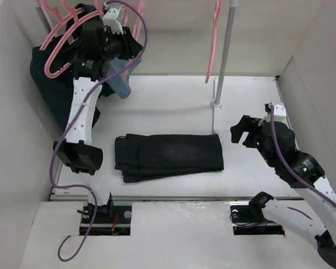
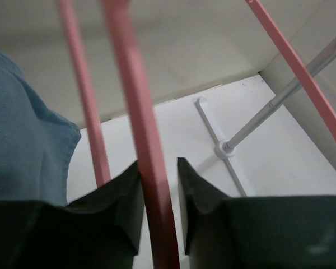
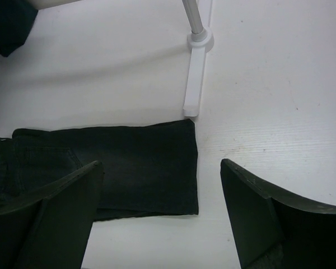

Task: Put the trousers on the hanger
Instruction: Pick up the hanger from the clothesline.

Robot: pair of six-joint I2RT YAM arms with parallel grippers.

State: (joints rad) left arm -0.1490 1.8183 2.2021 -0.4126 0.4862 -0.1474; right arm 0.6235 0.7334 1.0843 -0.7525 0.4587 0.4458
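The black trousers (image 1: 168,156) lie folded flat in the middle of the table; their leg end also shows in the right wrist view (image 3: 134,162). My left gripper (image 1: 130,49) is raised at the back left among the pink hangers. A blurred bar of one pink hanger (image 2: 140,129) runs between its fingers (image 2: 159,185). The jaws stand narrow around that bar, with slim gaps still showing beside it. My right gripper (image 1: 243,131) hovers open above the table, just right of the trousers' end (image 3: 159,185), with nothing between its fingers.
More pink hangers hang at the back left (image 1: 60,45) and one at the back middle (image 1: 213,45). A grey rack pole (image 1: 227,50) rises from a white foot (image 3: 195,78) behind the trousers. A light-blue cloth (image 1: 122,78) and a dark navy garment (image 1: 50,84) hang at the left. White walls enclose the table.
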